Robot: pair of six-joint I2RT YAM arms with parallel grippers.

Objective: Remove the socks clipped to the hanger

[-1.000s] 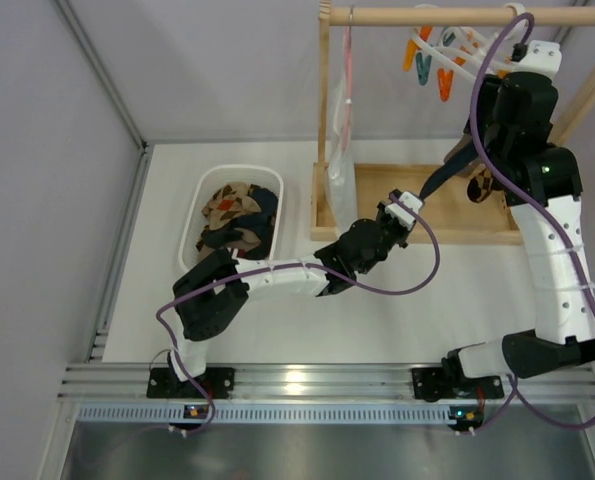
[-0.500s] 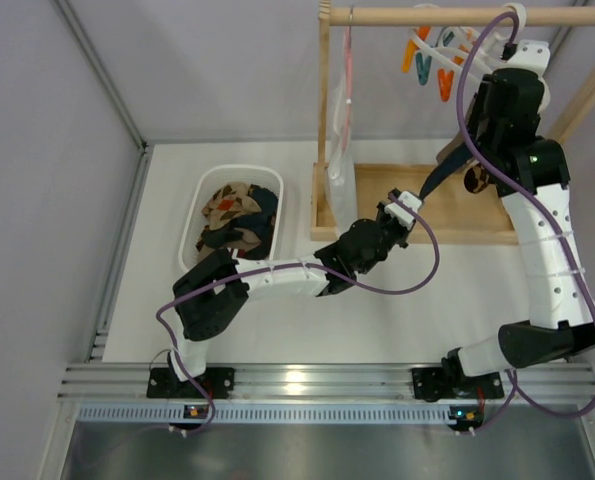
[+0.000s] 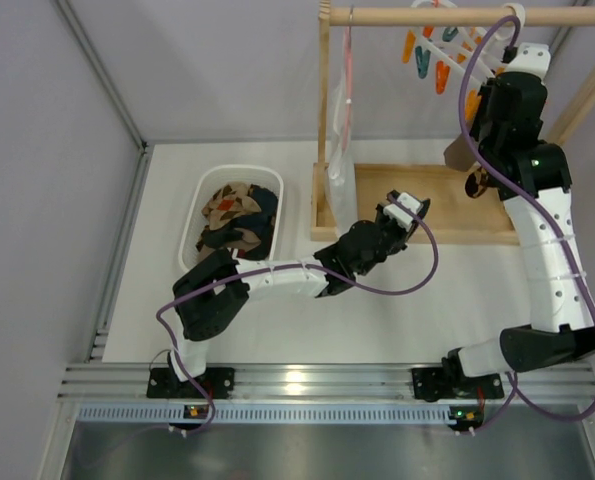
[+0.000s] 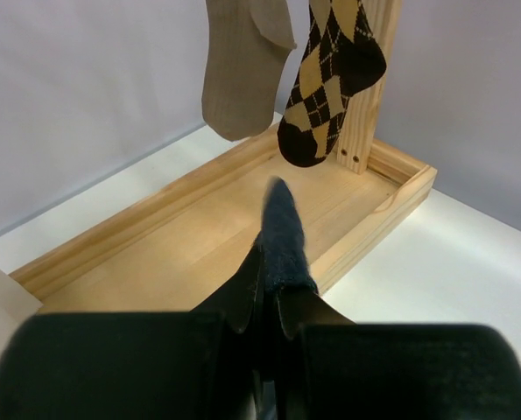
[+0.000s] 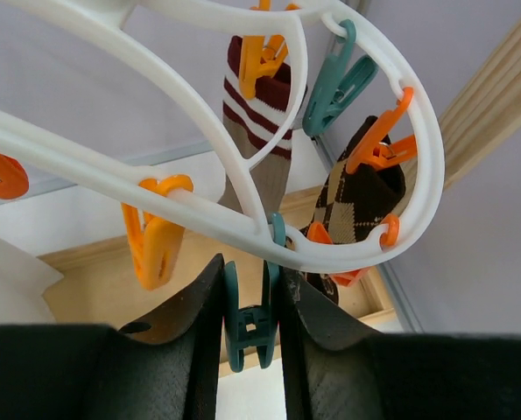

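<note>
The white hanger (image 5: 242,229) fills the right wrist view and hangs from the rod (image 3: 427,15). My right gripper (image 5: 249,273) is shut on a teal clip (image 5: 251,319) under the ring, one finger pressed against each side. A taupe sock with a striped cuff (image 5: 256,114) and an argyle sock (image 5: 365,201) hang from orange clips. My left gripper (image 4: 269,302) is shut on the dark navy sock (image 4: 284,236), whose free end sticks out over the wooden base (image 4: 155,254). The taupe sock (image 4: 238,70) and the argyle sock (image 4: 330,87) dangle beyond it.
A white basket (image 3: 192,215) left of the rack holds several socks. A white cloth bag (image 3: 339,170) and a pink wire hanger (image 3: 347,70) hang by the rack's left post. The left gripper (image 3: 407,210) hovers at the wooden base's front edge (image 3: 427,235).
My right jaws have closed onto the teal clip. The navy sock no longer stretches up to the hanger and now pokes loose from the left gripper. The hanger shifted slightly.
</note>
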